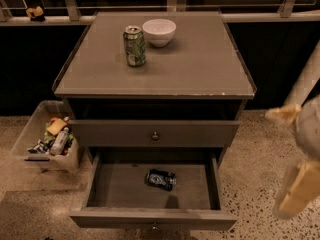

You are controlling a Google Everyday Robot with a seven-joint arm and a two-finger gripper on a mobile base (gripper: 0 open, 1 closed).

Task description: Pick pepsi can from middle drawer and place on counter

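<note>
We find the pepsi can (160, 179) lying on its side on the floor of the open middle drawer (115, 189), a little right of the drawer's centre and nearer its back than its front. Well apart from it, off to the right and outside the cabinet, the gripper (299, 186) hangs over the floor a little above the counter's height. It touches nothing we can see, and it is open.

Counting from the left, there is one clear plastic bin (30, 134) on the floor beside the cabinet, filled with mixed packets and a bottle (too jumbled to count). There are two cans in all: the pepsi can and a green can (134, 45) standing upright on the counter (200, 64). One white bowl (159, 32) sits just beside the green can, to its right and slightly behind. There are two drawers, the upper drawer (200, 133) shut and the middle one pulled out.

The counter is flat and grey, with a pale chipped front edge. The floor (250, 194) is speckled stone. A pale ledge (270, 17) runs behind the cabinet, with a small yellow object (35, 12) at its far left.
</note>
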